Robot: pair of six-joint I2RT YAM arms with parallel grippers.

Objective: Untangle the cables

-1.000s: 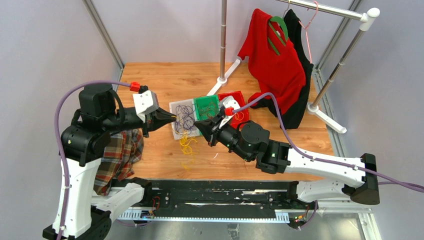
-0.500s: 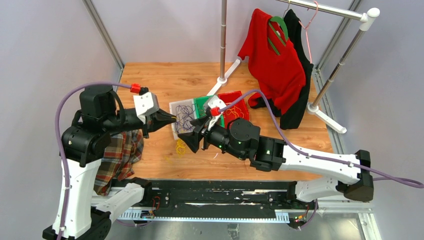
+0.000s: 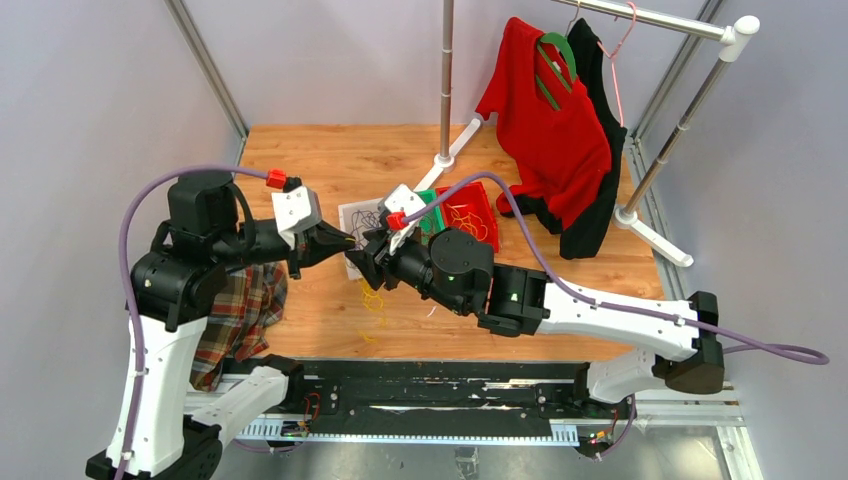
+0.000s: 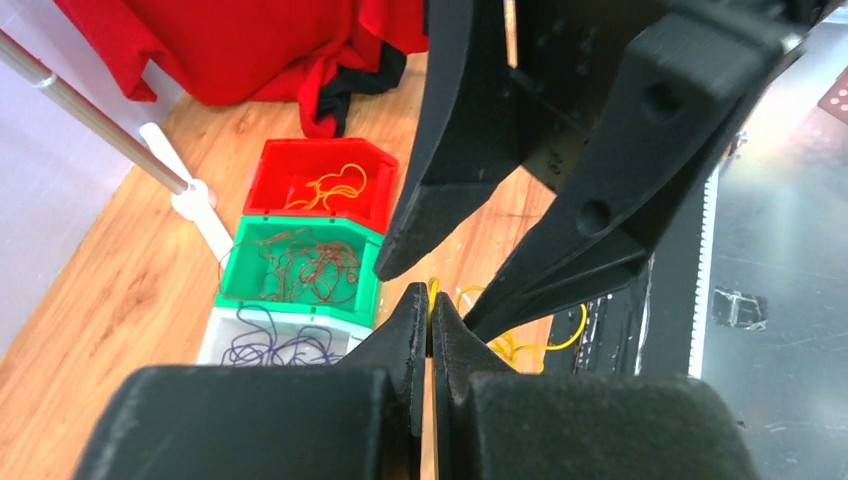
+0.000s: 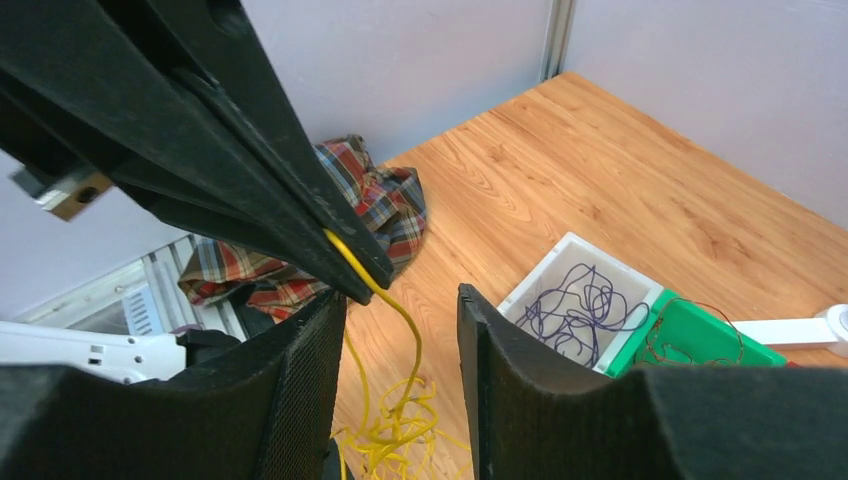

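My left gripper (image 3: 348, 240) (image 4: 431, 300) is shut on a yellow cable (image 5: 400, 320), which hangs down in a yellow tangle above the wooden table. My right gripper (image 3: 358, 262) (image 5: 400, 295) is open, tip to tip with the left one, and the hanging yellow strand passes between its fingers (image 5: 310, 380). Dark purple cables (image 5: 580, 305) lie in a white bin (image 4: 215, 335). Red-brown cables (image 4: 310, 265) fill a green bin (image 4: 240, 285). More yellow loops (image 4: 335, 185) sit in a red bin (image 4: 275, 170).
A plaid cloth (image 3: 240, 305) lies at the table's near left, under the left arm. A clothes rack at the back right holds a red garment (image 3: 550, 120), a black one and a pink hanger (image 3: 620, 40). The rack's white foot (image 3: 445, 160) stands just behind the bins.
My right gripper has swung left from the bins to meet the left gripper and has opened. The left arm has barely moved.
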